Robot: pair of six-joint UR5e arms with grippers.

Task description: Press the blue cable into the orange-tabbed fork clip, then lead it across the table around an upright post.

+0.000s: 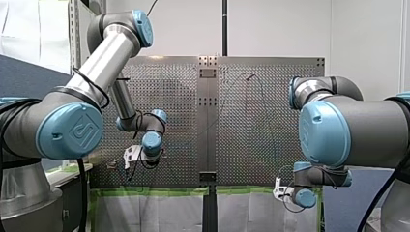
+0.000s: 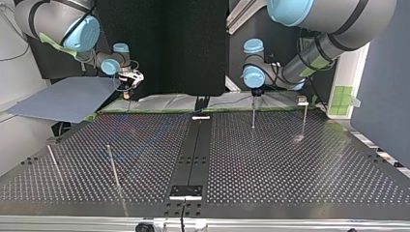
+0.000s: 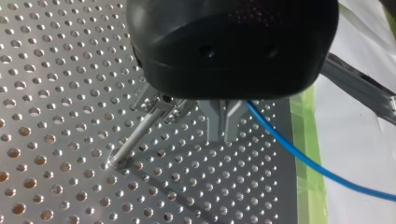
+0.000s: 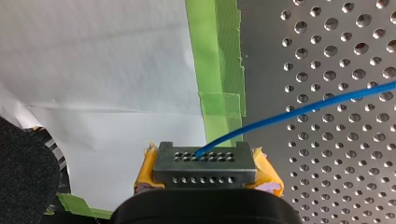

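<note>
Right fingers (image 4: 205,170) pinching blue cable (image 4: 299,111), beside table (image 4: 261,46)

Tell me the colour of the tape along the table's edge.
The tape is green; the right wrist view shows it best.

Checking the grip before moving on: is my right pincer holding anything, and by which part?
The blue cable, pinched by my right pincer between its yellow pads; whether at its very end is hidden.
</note>
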